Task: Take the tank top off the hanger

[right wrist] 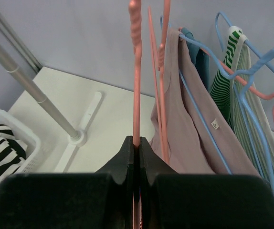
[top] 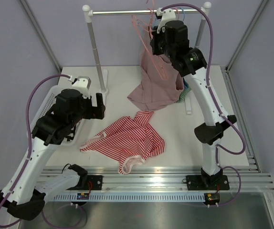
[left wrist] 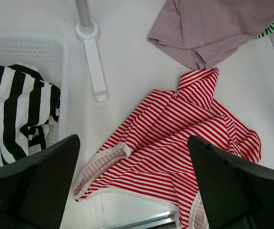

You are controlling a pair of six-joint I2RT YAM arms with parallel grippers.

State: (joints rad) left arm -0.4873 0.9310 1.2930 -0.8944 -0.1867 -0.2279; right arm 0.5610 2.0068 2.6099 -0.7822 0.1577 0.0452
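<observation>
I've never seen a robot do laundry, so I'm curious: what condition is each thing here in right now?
Right gripper: shut on the pink hanger.
Pink hanger: clamped, up by the rail.
Mauve tank top: hung by its strap, hem draped on the table.
Red striped top: off any hanger, crumpled on the table.
Left gripper: open, holding nothing.
Black-and-white top: heaped in the basket.
Green striped top: on a hanger.

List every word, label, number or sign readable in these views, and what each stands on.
Nothing is legible in any view.
white tag on the mauve tank top: print too small to read.
pink hanger clamped in the right pincer: no marking visible.
</observation>
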